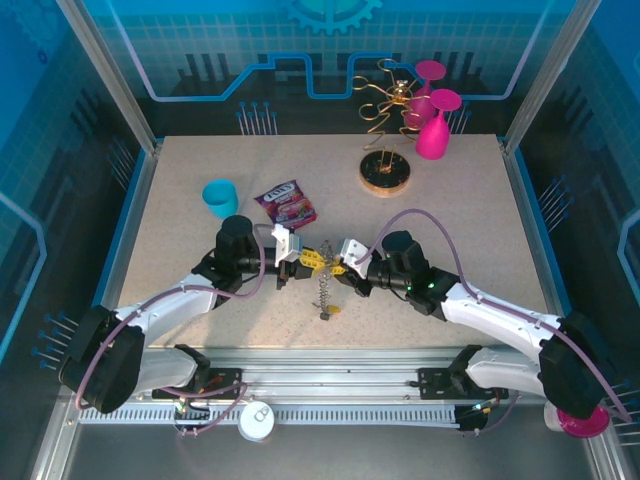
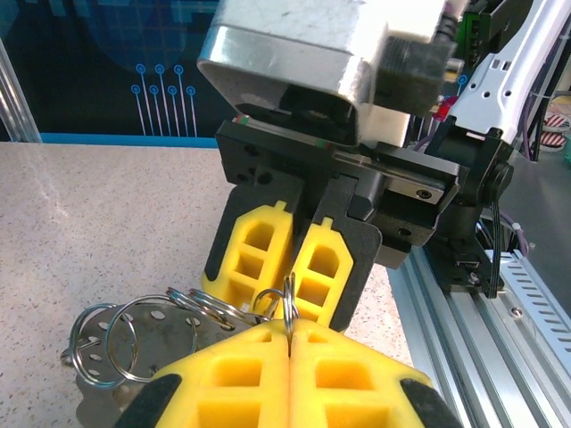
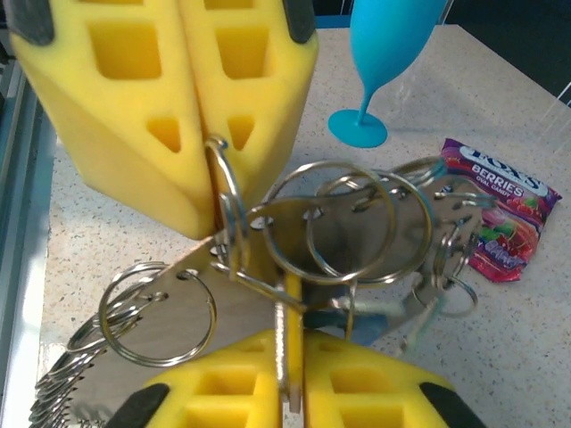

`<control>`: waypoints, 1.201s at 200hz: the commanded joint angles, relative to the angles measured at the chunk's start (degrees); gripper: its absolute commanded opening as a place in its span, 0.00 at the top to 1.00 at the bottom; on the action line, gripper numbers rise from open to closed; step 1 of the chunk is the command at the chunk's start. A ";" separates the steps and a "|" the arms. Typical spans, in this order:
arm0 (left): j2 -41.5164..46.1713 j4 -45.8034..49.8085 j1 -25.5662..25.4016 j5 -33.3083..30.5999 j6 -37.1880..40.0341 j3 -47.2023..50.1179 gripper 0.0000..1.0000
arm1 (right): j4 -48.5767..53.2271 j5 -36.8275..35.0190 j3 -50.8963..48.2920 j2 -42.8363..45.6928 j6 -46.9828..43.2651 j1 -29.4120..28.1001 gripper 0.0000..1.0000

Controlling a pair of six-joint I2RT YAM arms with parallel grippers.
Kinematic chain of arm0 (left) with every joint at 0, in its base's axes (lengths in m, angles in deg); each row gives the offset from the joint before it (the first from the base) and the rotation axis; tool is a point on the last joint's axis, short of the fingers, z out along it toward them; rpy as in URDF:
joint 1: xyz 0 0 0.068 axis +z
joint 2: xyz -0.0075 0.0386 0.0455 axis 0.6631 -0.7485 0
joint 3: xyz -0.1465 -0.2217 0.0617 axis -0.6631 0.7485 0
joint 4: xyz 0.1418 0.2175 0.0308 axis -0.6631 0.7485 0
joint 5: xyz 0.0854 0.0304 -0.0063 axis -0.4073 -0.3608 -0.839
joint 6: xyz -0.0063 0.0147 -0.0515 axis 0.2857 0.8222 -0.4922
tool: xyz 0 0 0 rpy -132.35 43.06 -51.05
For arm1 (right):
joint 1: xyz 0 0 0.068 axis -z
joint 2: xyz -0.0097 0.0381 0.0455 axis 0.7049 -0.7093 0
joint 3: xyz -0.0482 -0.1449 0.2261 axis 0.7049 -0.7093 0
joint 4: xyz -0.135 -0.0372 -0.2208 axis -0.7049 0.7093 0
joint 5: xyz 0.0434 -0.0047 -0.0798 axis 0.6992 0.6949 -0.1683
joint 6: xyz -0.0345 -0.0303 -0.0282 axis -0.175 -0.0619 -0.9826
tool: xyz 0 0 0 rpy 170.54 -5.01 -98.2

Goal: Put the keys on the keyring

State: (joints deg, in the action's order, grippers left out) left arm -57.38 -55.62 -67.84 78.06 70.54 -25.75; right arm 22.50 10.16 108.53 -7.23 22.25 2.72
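Keyring [image 3: 234, 209]: shiny smooth metal; pads [image 3: 116, 107]: smooth yel. plastic or rubber; table [image 1: 170, 230]: speckled, matt.

Bright, even overhead light falls on the desk [image 1: 180, 260], leaving short, soft shadows, and the walls around it glow blue. In the wrist views the left tool [image 2: 290, 332] and right tool [image 3: 287, 357] look slightly soft at the bottom edge. The metal rings [image 3: 227, 201] carry small white glints.

We can't tell the keys [image 1: 314, 258] apart from above, too small. Blue goblet [image 3: 385, 45] bowl cut off at top edge; snack packet [image 3: 504, 214] partly behind rings [image 3: 421, 189].
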 commanded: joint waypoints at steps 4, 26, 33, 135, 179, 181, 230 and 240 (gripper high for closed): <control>-0.12 -2.92 0.29 2.55 -0.29 -1.59 1.00 | -0.64 -1.25 -0.73 1.22 -1.15 -0.52 0.94; -0.14 -2.93 0.41 2.44 0.01 -1.59 1.00 | 2.79 -1.72 -0.82 2.93 -2.05 -0.01 0.99; -0.13 -2.94 0.50 2.36 0.09 -1.51 1.00 | 4.06 -1.89 -0.82 3.64 -2.47 0.21 1.00; 0.25 -2.15 0.55 1.70 1.75 -1.50 1.00 | 14.19 0.21 1.35 5.14 -5.02 2.10 1.00; 0.32 -2.14 0.55 1.83 1.75 -1.42 1.00 | 12.98 3.29 4.13 0.21 -4.70 1.20 1.00; 0.27 -2.14 0.55 1.76 1.78 -1.42 1.00 | 12.90 3.38 4.29 0.06 -4.70 1.14 1.00; 0.83 1.20 0.58 -1.04 5.65 -1.33 1.00 | 13.14 4.66 4.74 1.98 -2.97 3.30 0.70; 0.90 1.35 0.54 -1.32 6.03 -1.33 1.00 | 13.74 5.66 4.24 3.40 -3.31 4.56 0.65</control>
State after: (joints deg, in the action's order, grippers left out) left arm -57.38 -54.33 -67.60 77.03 73.45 -25.75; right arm 34.19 13.31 112.35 -7.10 18.54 4.51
